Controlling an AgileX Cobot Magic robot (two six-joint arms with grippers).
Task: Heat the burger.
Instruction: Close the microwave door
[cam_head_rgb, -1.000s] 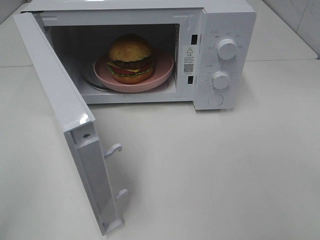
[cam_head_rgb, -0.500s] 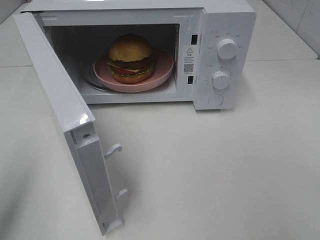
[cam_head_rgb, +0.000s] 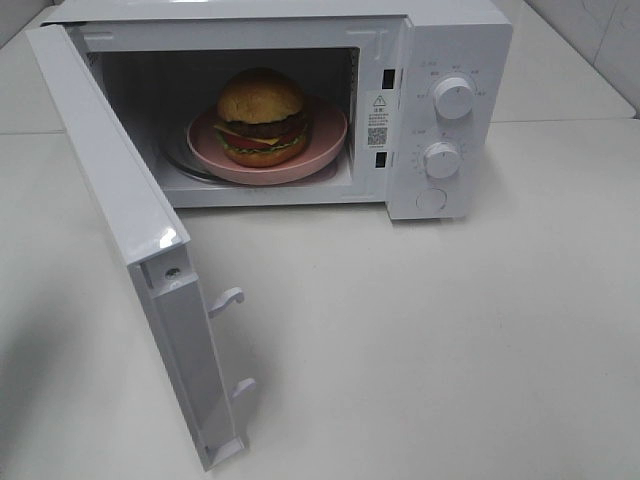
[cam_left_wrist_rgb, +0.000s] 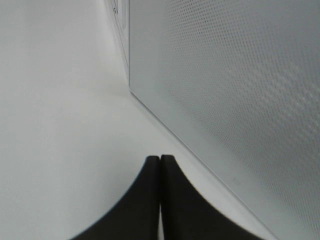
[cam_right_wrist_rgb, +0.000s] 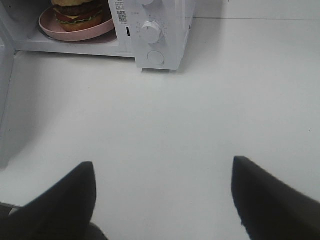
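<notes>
The burger (cam_head_rgb: 262, 115) sits on a round pink plate (cam_head_rgb: 327, 140) inside the white microwave (cam_head_rgb: 455, 35), whose door (cam_head_rgb: 110, 190) is swung wide open to the left. The right wrist view also catches the burger (cam_right_wrist_rgb: 77, 12) and plate (cam_right_wrist_rgb: 50, 29) in the cavity. My right gripper (cam_right_wrist_rgb: 162, 162) is open and empty over the bare table in front of the microwave, well back from it. My left gripper (cam_left_wrist_rgb: 160, 159) is shut with nothing in it, close beside the dotted outer face of the door (cam_left_wrist_rgb: 225, 100). Neither gripper shows in the high view.
Two round knobs (cam_head_rgb: 454, 98) (cam_head_rgb: 441, 159) and a round button (cam_head_rgb: 431, 199) are on the microwave's right panel. Two latch hooks (cam_head_rgb: 228, 297) stick out from the door's free edge. White tabletop (cam_head_rgb: 450, 330) spreads in front.
The burger, plate and door have not moved. A soft shadow on the table left of the door looks slightly darker.
</notes>
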